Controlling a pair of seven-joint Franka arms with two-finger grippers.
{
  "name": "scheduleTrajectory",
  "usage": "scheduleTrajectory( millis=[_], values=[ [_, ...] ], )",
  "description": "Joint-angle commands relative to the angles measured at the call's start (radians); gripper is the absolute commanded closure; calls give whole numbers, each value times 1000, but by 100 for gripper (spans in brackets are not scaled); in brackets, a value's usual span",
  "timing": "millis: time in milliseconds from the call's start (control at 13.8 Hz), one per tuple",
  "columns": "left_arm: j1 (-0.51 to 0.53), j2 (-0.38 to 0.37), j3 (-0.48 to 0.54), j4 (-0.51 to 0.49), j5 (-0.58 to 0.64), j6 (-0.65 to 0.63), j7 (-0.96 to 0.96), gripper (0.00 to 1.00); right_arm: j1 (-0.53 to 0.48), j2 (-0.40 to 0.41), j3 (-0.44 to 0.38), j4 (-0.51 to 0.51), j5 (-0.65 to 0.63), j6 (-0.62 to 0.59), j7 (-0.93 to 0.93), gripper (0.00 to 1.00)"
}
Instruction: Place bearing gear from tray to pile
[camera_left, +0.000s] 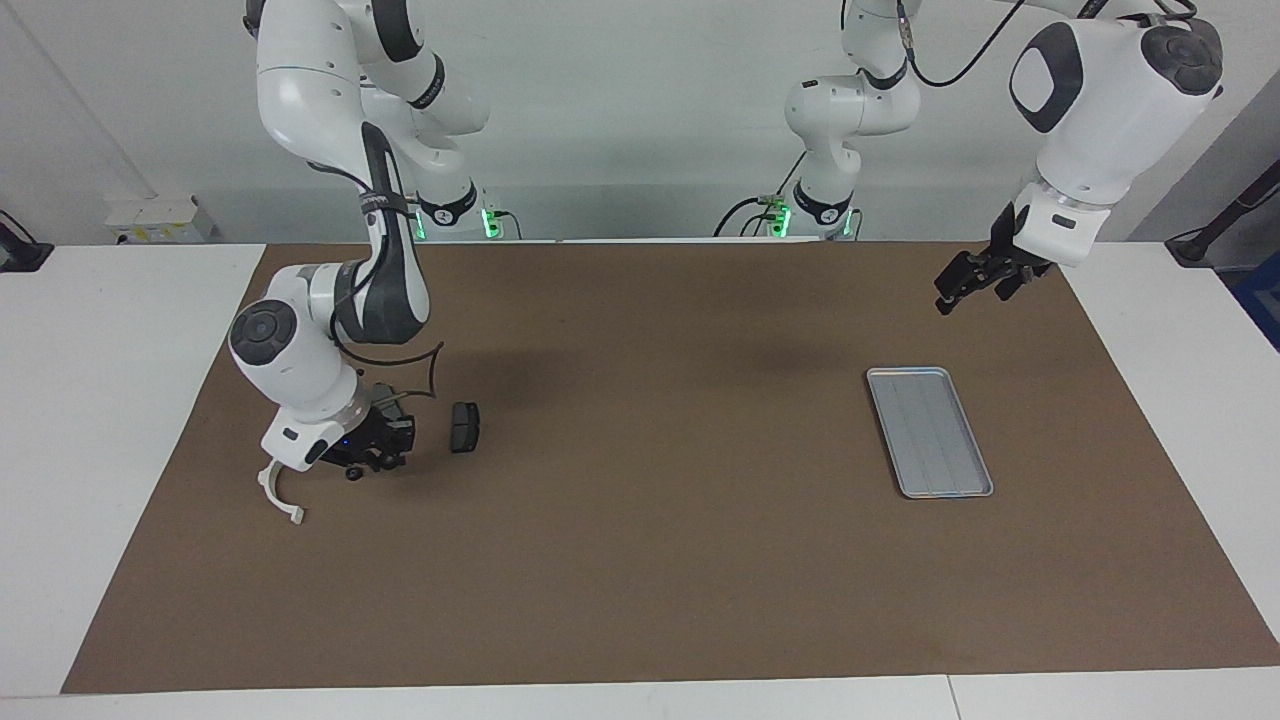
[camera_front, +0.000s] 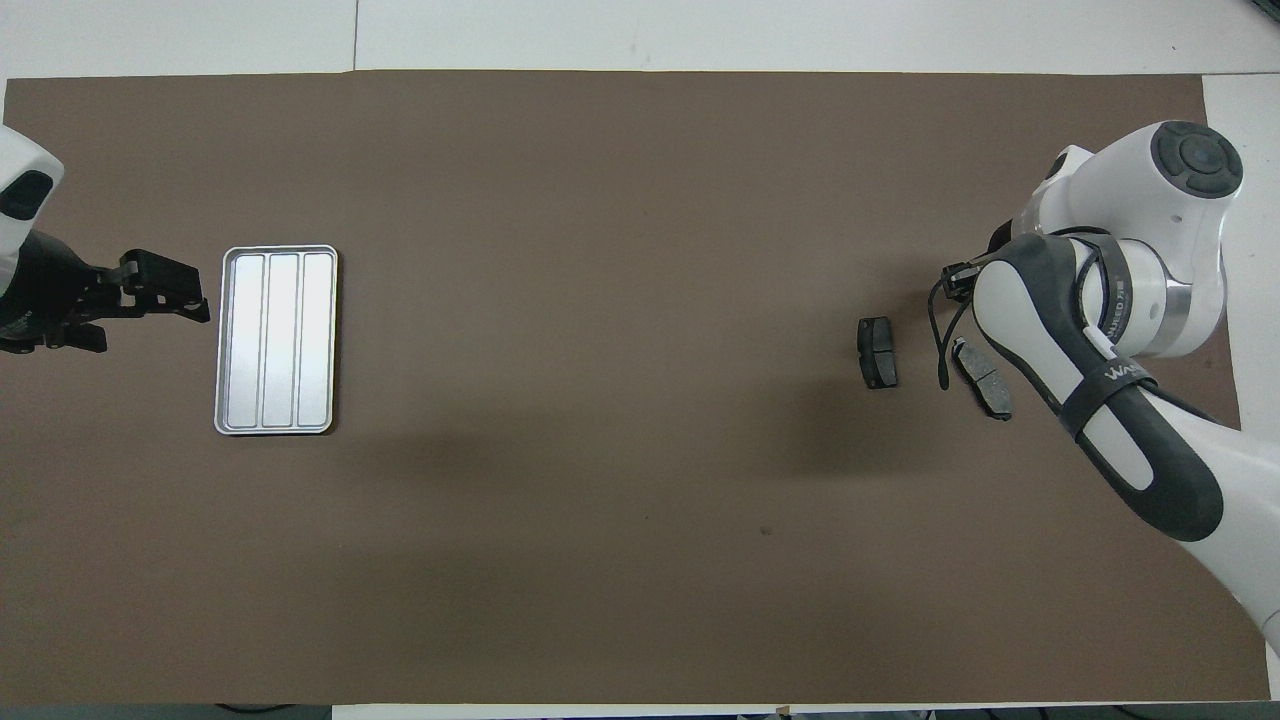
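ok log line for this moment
left gripper: waits over mat near tray, jaws open | right gripper: low over pile, between white bracket and dark pad | tray: flat on mat

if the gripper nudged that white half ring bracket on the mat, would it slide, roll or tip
The white bracket is a thin open arc lying flat on the brown mat, so it would probably pivot and slide, not roll. It looks light, likely skidding easily. The slim arc may flex a little if squeezed.
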Motion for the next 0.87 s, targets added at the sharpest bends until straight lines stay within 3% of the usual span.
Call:
scheduleTrajectory(
  millis=[0,799],
  values=[
    [1,-22,1,-20,-12,1,6,0,-15,-42,12,-69,2,54,-27,100],
    [3,-28,1,-37,-12,18,7,0,-8,-24,12,-100,2,115,-19,98]
  ],
)
